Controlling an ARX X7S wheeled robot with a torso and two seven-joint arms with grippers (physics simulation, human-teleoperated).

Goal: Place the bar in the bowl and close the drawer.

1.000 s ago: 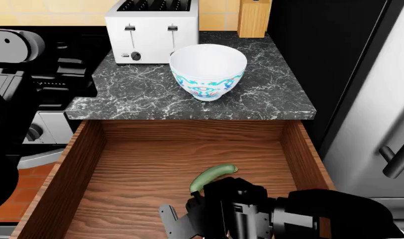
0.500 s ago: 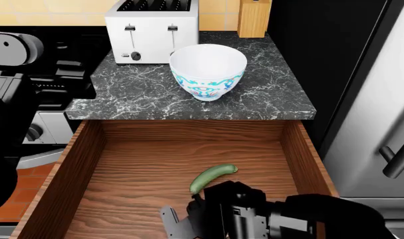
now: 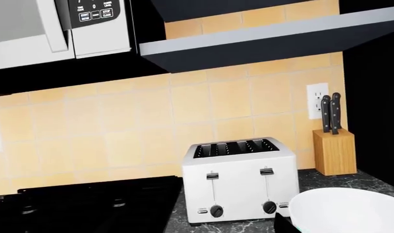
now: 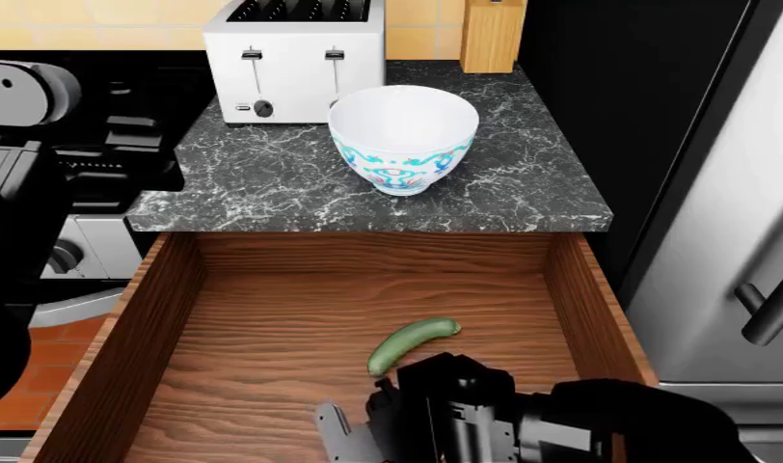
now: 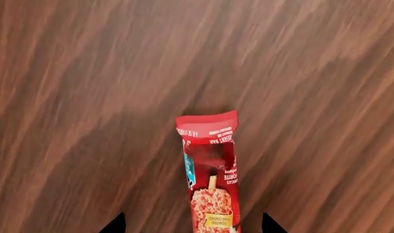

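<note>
The bar (image 5: 208, 174), in a red wrapper, lies flat on the wooden floor of the open drawer (image 4: 173, 289). My right gripper (image 5: 191, 225) hangs over it, open, with one dark fingertip on each side of the bar's near end and not touching it. In the head view the right arm (image 4: 469, 415) covers the bar. The white bowl (image 4: 405, 135) with its teal and pink pattern stands upright on the marble counter behind the drawer; its rim (image 3: 346, 208) also shows in the left wrist view. My left arm (image 4: 18, 106) is raised at the left, its jaws hidden.
A green cucumber-like vegetable (image 4: 414, 344) lies in the drawer just beyond my right gripper. A white toaster (image 4: 295, 58) and a knife block (image 4: 492, 34) stand behind the bowl. A steel fridge (image 4: 739, 193) rises at the right, a black stove (image 4: 95, 145) at the left.
My right arm has sunk slightly lower in the head view, toward the drawer's near end. The bowl, the green vegetable and the left arm have not moved.
</note>
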